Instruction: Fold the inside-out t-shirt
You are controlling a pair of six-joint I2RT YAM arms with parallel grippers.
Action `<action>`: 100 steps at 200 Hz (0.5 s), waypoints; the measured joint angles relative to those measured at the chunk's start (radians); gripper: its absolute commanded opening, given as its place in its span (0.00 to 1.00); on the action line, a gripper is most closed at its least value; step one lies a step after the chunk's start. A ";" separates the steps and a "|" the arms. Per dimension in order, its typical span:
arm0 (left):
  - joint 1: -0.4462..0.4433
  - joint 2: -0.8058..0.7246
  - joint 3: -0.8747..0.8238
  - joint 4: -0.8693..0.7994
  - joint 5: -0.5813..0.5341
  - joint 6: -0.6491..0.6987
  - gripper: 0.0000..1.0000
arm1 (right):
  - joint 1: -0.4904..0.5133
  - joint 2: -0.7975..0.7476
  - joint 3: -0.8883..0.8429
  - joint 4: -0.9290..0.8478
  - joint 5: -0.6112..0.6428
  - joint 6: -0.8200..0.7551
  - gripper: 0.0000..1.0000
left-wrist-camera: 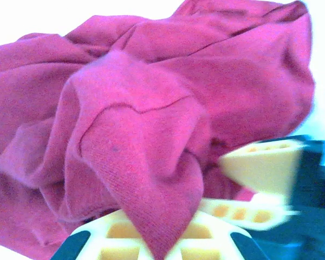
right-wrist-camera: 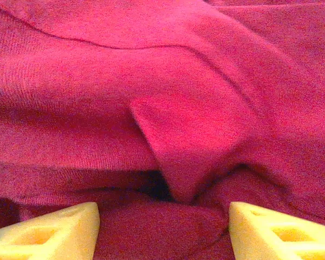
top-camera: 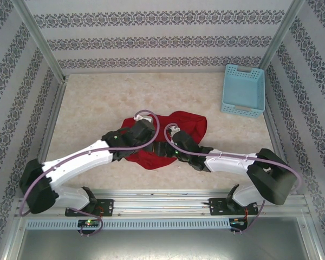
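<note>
Left wrist — t-shirt [left-wrist-camera: 151,124] fold hides the left gripper [left-wrist-camera: 160,245] tips.

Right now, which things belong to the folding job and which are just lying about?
Job: t-shirt, crumpled; left tool, shut on a fold of it; right tool, open over it.
Lying about: basket, far right corner.
</note>
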 measured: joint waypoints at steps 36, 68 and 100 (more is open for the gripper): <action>0.029 -0.121 -0.084 0.095 0.112 -0.022 0.05 | 0.006 -0.002 -0.002 0.048 0.007 -0.030 0.61; 0.093 -0.185 -0.193 0.192 0.213 -0.051 0.04 | 0.006 -0.071 -0.062 0.077 0.013 -0.113 0.54; 0.155 -0.242 -0.309 0.278 0.302 -0.076 0.03 | 0.006 -0.134 -0.122 0.132 -0.040 -0.254 0.56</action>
